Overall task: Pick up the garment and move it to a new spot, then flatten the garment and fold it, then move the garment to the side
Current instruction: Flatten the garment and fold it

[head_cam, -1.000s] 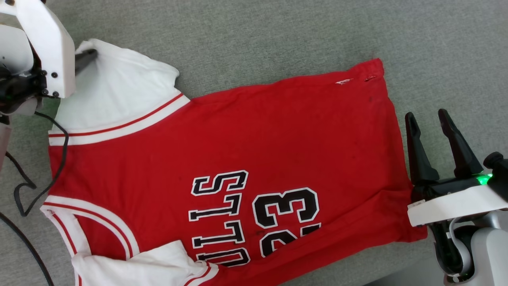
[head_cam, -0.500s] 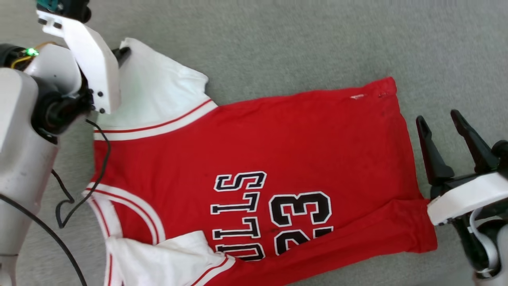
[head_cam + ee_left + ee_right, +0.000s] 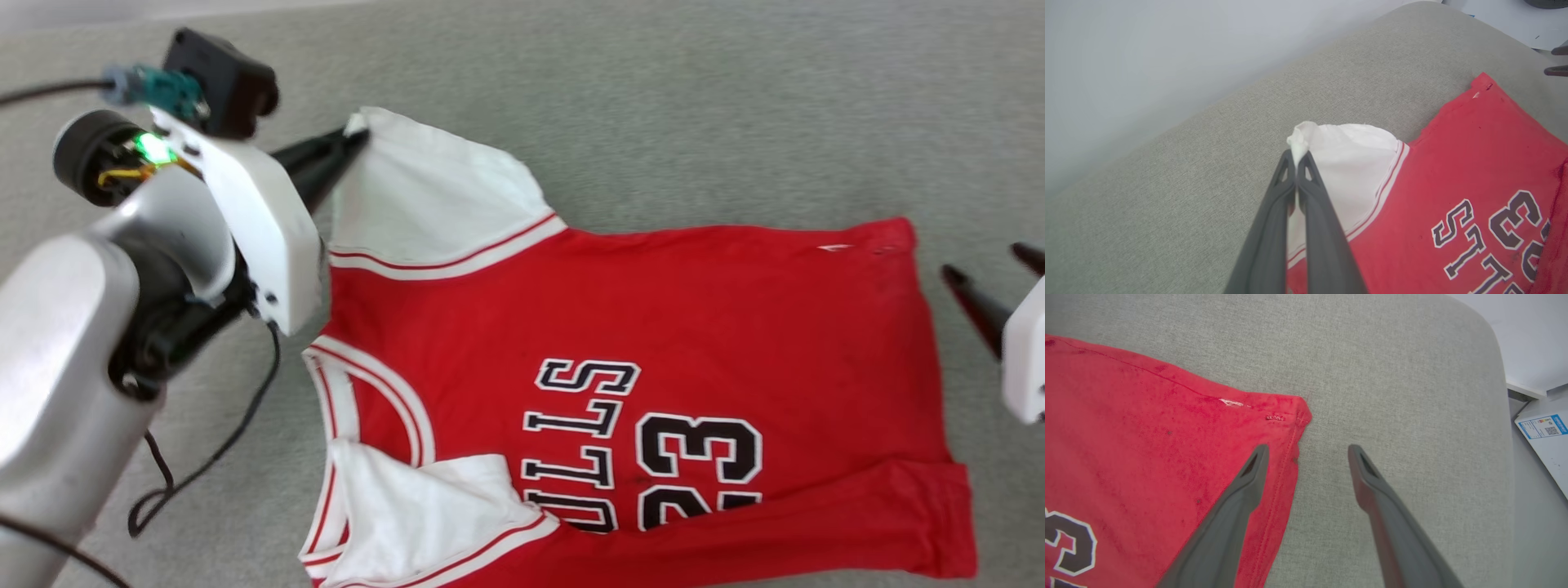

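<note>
The garment (image 3: 653, 327), a red jersey with white sleeves and black "BULLS 23" print, lies spread on a grey cushion (image 3: 694, 106). My left gripper (image 3: 353, 140) is shut on the outer corner of the far white sleeve (image 3: 424, 196), at the garment's upper left. The left wrist view shows that gripper (image 3: 1298, 157) pinching a bunched tip of the white sleeve (image 3: 1347, 163). Beside the hem at the right edge, my right gripper (image 3: 982, 260) is open. In the right wrist view it (image 3: 1308, 449) straddles the hem's far corner, holding nothing, above the red cloth (image 3: 1147, 428).
The near sleeve (image 3: 424, 506) is folded over the jersey's lower left. A black cable (image 3: 212, 457) hangs from my left arm over the cushion. The cushion's rounded edge (image 3: 1498, 375) drops off at the right, with a labelled white box (image 3: 1545, 433) beyond it. A pale wall (image 3: 1147, 61) lies behind.
The left gripper has shut on the far sleeve's corner. The camera has turned, so the whole picture has shifted right. The right gripper stays open by the hem.
</note>
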{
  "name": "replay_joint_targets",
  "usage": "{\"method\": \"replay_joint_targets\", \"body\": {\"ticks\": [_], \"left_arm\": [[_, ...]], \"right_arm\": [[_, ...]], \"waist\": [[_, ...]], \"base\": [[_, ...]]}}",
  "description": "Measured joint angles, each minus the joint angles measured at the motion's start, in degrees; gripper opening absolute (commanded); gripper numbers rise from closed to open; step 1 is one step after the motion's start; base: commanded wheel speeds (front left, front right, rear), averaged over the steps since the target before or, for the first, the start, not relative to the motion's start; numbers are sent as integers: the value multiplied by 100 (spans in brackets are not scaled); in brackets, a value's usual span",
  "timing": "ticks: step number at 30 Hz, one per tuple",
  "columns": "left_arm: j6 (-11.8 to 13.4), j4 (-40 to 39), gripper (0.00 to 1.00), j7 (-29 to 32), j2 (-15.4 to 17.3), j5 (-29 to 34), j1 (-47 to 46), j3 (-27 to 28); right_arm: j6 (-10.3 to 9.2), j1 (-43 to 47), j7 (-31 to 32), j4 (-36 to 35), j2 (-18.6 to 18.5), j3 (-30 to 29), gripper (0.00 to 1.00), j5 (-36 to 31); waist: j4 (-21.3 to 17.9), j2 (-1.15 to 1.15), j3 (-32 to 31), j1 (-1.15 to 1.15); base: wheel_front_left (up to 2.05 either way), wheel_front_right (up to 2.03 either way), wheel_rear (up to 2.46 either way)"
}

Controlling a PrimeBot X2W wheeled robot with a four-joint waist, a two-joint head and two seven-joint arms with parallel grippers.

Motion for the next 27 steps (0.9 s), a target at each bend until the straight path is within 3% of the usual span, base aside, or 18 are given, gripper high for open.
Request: {"method": "replay_joint_targets", "body": {"ticks": [4, 10, 23, 24, 25, 26, 27], "left_arm": [[155, -790, 0, -67, 133, 105, 326, -29], [312, -1546, 0, -202, 188, 194, 648, -75], [308, -2013, 0, -631, 110, 452, 978, -278], [308, -2001, 0, -652, 110, 449, 1004, -279], [308, -1974, 0, -668, 111, 437, 1027, -280], [308, -1941, 0, -694, 111, 432, 1044, -279], [308, -1900, 0, -723, 112, 425, 1058, -271]], "right_arm": [[1, -387, 813, 148, -276, 97, 100, 182], [0, -849, 1440, 500, -519, 290, 100, 125], [2, -1092, 1296, 1315, -805, 944, 100, -32], [3, -1098, 1268, 1381, -794, 943, 78, 12], [4, -1101, 1239, 1426, -794, 951, 33, 38], [4, -1113, 1192, 1463, -795, 984, 0, 42], [5, -1123, 1101, 1505, -798, 1013, 0, 41]], "waist": [[251, 0, 141, 0], [621, 0, 391, 0], [1135, 0, 727, -1], [1144, 0, 724, -2], [1147, 0, 715, -2], [1146, 0, 702, -2], [1139, 0, 683, -2]], "base": [[0, 0, 0], [0, 0, 0], [0, 0, 0], [0, 0, 0], [0, 0, 0], [0, 0, 0], [0, 0, 0]]}}
